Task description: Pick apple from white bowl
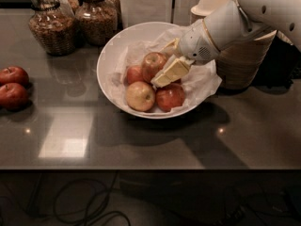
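Observation:
The white bowl (109, 55) stands at the middle of the dark counter, lined with crumpled white paper (203, 81). It holds several apples. The large red-orange apple (151, 64) with yellow streaks lies at the bowl's centre. My gripper (160, 66) reaches in from the right, its cream fingers (172, 71) set against the apple's upper right and lower right sides. The fingers look shut on the apple, which still rests among the others. A paler yellow apple (140, 96) and a darker red apple (170, 97) lie in front of it, and a small red one (133, 74) lies to its left.
Two red apples (12, 84) lie on the counter at the left edge. Two glass jars (51, 25) of grain stand at the back left. Stacked beige bowls (210, 3) stand right of the bowl, behind my arm.

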